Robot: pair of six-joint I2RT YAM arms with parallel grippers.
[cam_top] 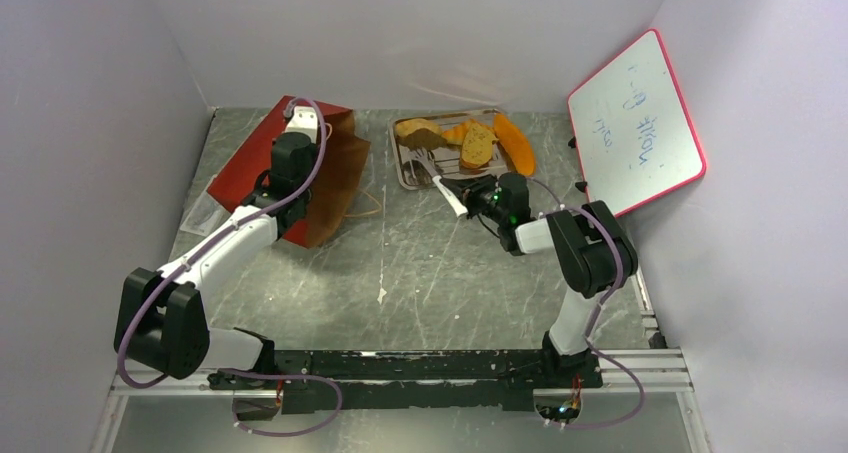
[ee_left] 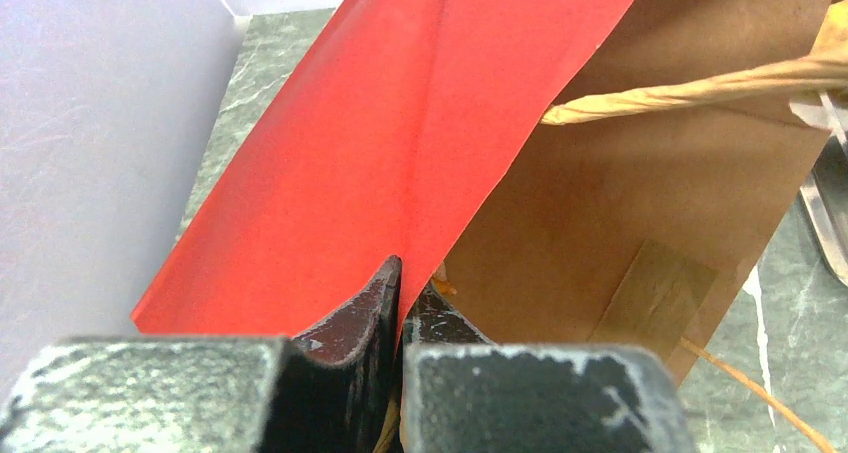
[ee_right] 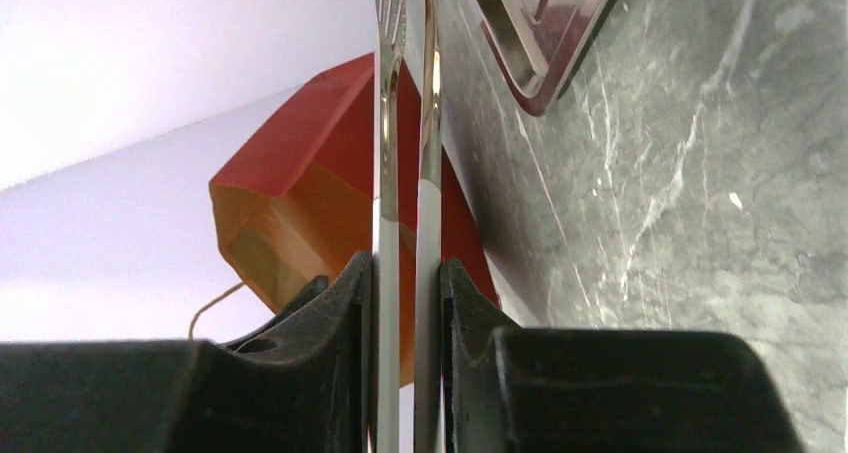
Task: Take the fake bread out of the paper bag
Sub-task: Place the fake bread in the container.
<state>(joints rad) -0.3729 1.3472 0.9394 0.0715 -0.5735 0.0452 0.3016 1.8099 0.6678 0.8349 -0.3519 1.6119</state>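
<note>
Left tool (ee_left: 405, 293) is clamped tight on the red edge of the paper bag (cam_top: 245, 168). The bag lies tipped over near the far left corner of the worktop (cam_top: 400, 263), its brown inside facing the middle. Right tool (ee_right: 405, 273) is squeezed narrow around a pair of metal tongs (cam_top: 445, 185), tips pointing at the silver tray (cam_top: 403, 178) by the far edge. The fake bread (cam_top: 478, 143) sits on that tray, several orange and tan pieces bunched together. A pink-rimmed whiteboard (cam_top: 635, 123) leans at the right.

Robotics lab booth: plain white walls (cam_top: 420, 33), whiteboard (cam_top: 636, 123), two arms (cam_top: 225, 248) bolted to rail (cam_top: 420, 365).
</note>
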